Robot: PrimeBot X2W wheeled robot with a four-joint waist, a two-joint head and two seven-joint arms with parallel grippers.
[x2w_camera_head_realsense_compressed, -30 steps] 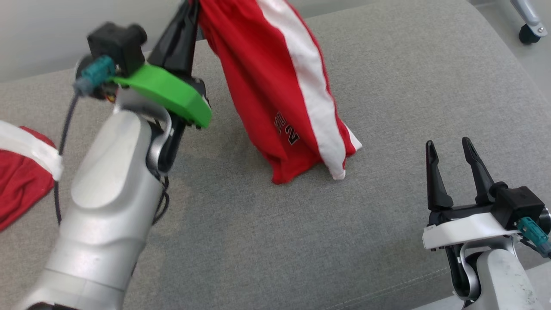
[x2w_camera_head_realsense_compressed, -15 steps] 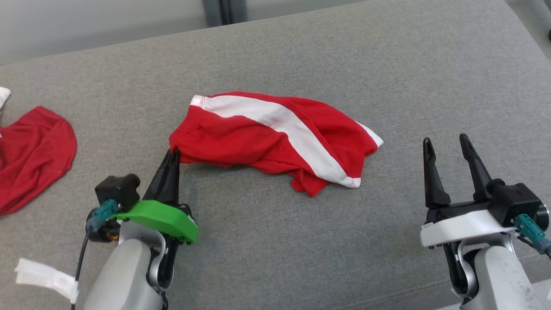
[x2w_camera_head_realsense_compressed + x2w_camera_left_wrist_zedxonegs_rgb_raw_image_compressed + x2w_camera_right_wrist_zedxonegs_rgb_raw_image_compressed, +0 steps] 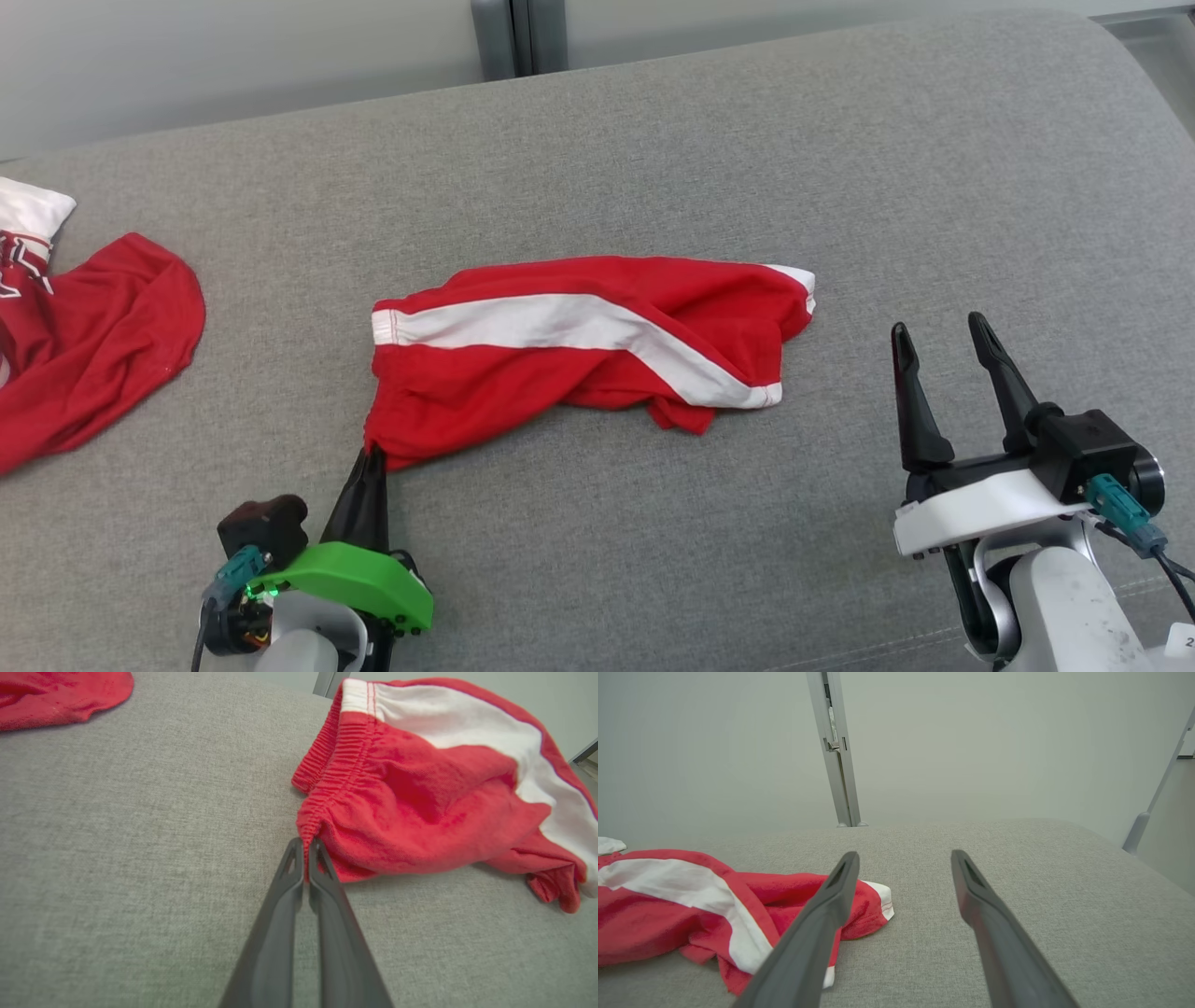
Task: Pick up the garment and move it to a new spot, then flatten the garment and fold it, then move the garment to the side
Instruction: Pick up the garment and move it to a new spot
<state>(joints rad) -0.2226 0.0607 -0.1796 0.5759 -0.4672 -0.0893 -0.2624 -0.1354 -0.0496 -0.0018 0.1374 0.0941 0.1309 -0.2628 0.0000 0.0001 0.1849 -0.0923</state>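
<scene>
L gripper [image 3: 372,455] pinching waistband corner of red shorts [image 3: 523,373], rest crumpled on grey cushion [image 3: 840,140] ahead-right. R gripper [image 3: 936,325] fingers spread wide, empty, near leg hem, not touching.

- Red shorts [image 3: 523,392] with a white side stripe are lying rumpled on the grey cushion [image 3: 840,187].
- Their elastic waistband is pointing toward the robot's left.

Left tool [image 3: 369,455] pinched closed; right tool [image 3: 938,324] spread wide, pointing forward.

Silver arms [image 3: 1064,607] carry black tapered jaws, green left collar [image 3: 355,583], white right collar [image 3: 971,509], teal plugs [image 3: 1116,495].
</scene>
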